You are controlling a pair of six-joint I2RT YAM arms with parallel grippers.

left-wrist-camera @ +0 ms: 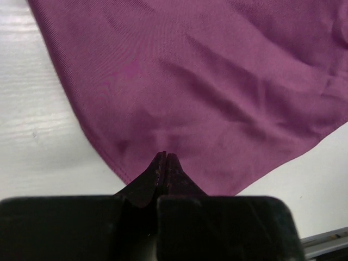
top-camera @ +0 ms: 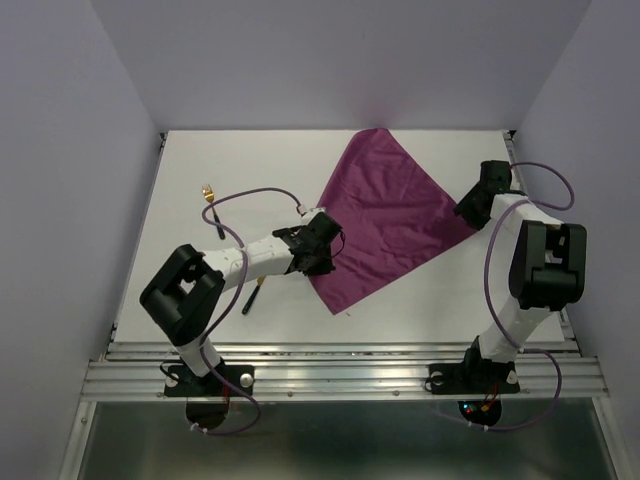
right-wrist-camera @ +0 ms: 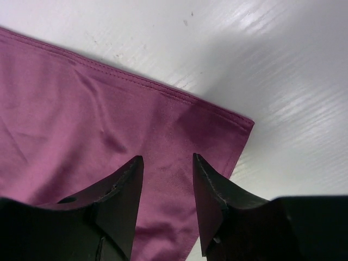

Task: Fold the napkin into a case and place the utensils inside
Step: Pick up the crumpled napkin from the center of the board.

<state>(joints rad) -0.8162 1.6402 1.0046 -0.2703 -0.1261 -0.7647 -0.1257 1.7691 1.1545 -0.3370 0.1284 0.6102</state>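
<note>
First fold — left gripper (left-wrist-camera: 166, 157) closed and empty above the napkin (top-camera: 390, 210) edge, right gripper (right-wrist-camera: 167, 158) half-open astride its corner, must close next.

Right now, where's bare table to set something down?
Bare table along the back wall, between fork and napkin; also the near strip between napkin and right arm. Crowded: left side, around left arm, fork, knife.
</note>
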